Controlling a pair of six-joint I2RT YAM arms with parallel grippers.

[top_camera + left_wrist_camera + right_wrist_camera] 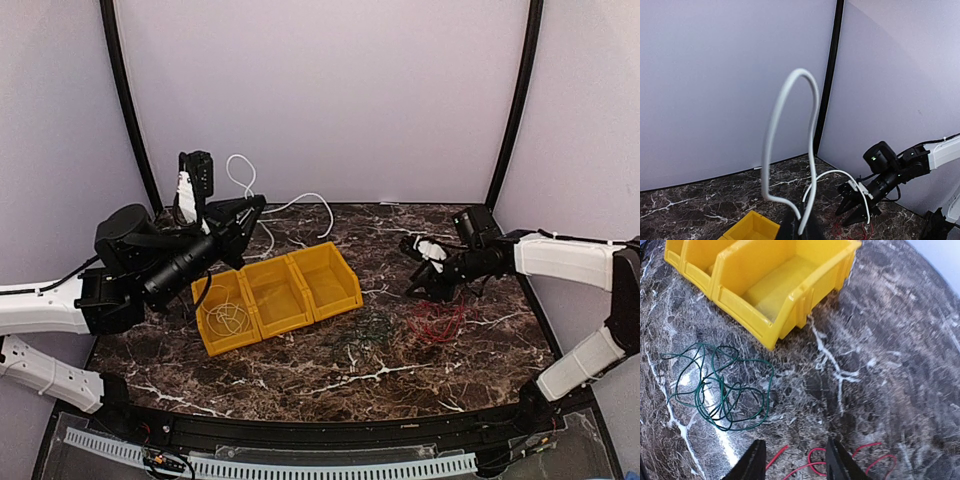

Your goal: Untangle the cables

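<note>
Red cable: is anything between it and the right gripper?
Nothing visible. The right gripper hangs open just over the red cable; the green cable lies apart, off to one side.

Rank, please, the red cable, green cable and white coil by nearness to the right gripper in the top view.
1. Red cable, just under the right gripper.
2. Green cable, farther left, near the right-hand yellow bin.
3. White coil, inside the left-hand yellow bin.

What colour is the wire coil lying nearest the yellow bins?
The wire coil is dark green; right wrist view shows it best.
</note>
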